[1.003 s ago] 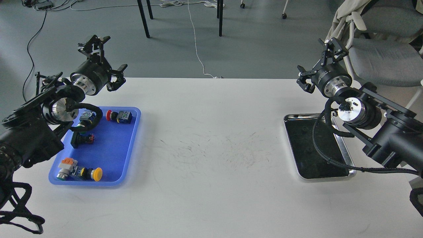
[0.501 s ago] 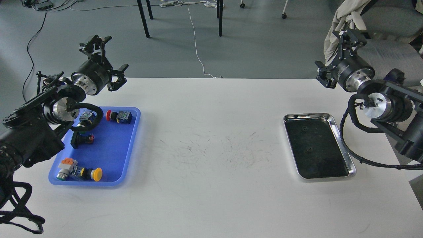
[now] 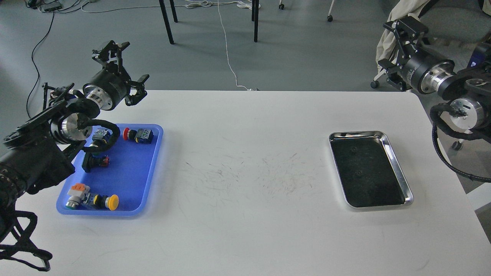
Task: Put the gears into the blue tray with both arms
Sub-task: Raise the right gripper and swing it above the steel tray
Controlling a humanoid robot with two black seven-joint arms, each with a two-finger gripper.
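The blue tray (image 3: 132, 174) lies at the table's left side and holds several push-button switches. Two gears (image 3: 352, 148) (image 3: 358, 173) show faintly as tiny dark discs on the dark inside of the steel tray (image 3: 400, 170) at the right. My left gripper (image 3: 134, 61) hangs open in the air above the blue tray's far end, holding nothing. My right gripper (image 3: 389, 46) is also open and empty. It is raised beyond the table's far right corner, well away from the steel tray.
Switches with a red cap (image 3: 126, 133) and a yellow cap (image 3: 112, 202) lie in the blue tray. A grey chair with draped cloth (image 3: 387, 34) stands behind the right gripper. Table legs and cables are on the floor beyond the far edge.
My right arm has swung up and to the right, off the steel tray and past the table's right edge. The left arm has barely moved. Both grippers stay open.
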